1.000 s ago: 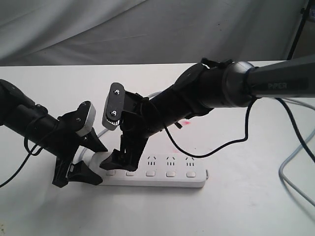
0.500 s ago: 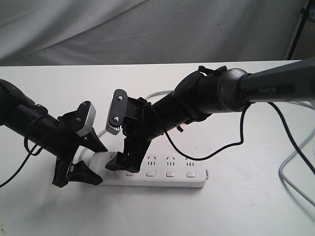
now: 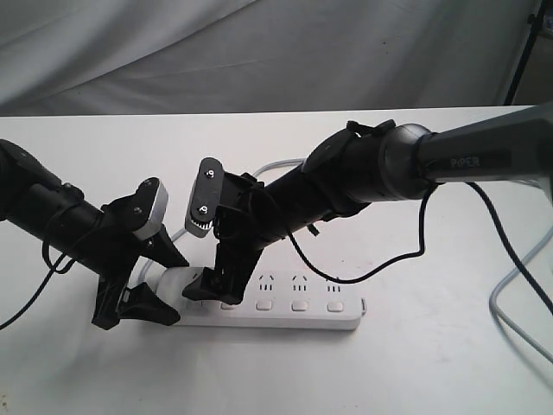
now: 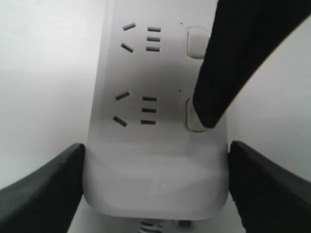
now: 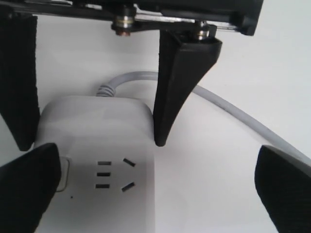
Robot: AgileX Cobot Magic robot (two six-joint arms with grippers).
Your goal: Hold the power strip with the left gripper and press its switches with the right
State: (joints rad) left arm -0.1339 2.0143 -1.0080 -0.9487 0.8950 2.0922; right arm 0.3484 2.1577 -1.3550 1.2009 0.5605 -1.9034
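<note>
Exterior view shows the long flat white plastic power strip (image 3: 298, 313) lying lower centre of the frame on a white table (image 3: 432, 372). The black two-finger left gripper (image 3: 168, 288) clamps its left end. The black right gripper (image 3: 216, 281) is spread wide, one finger (image 4: 228, 58) touching the end switch (image 4: 190, 116).

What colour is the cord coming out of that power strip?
The cord is light grey, clearest in the right wrist view.
</note>
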